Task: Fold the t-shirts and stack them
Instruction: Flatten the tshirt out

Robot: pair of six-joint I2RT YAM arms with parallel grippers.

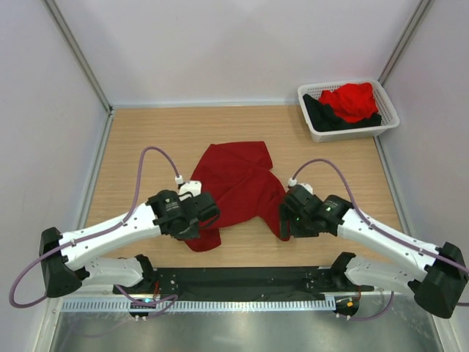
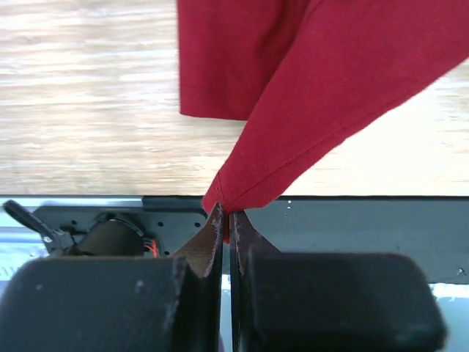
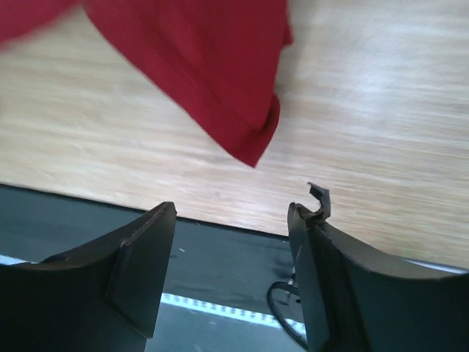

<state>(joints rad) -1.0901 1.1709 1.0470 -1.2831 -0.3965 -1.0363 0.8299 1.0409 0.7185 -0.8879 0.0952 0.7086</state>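
A dark crimson t-shirt (image 1: pixel 238 183) lies crumpled on the wooden table between my two arms. My left gripper (image 1: pixel 199 220) is shut on a pinched corner of this crimson t-shirt (image 2: pixel 308 95), the cloth sloping down from its fingertips (image 2: pixel 217 220) to the table. My right gripper (image 1: pixel 284 220) stands open just off the shirt's right edge; its wrist view shows the crimson t-shirt (image 3: pixel 198 66) lying on the table beyond the gripper (image 3: pixel 233 214), nothing between the fingers. A brighter red t-shirt (image 1: pixel 352 100) and a black t-shirt (image 1: pixel 322 117) lie bunched in the basket.
The white latticed basket (image 1: pixel 386 104) stands at the table's back right corner. A black base plate (image 1: pixel 242 282) runs along the near edge under both arms. Pale walls close in the left, right and back of the table.
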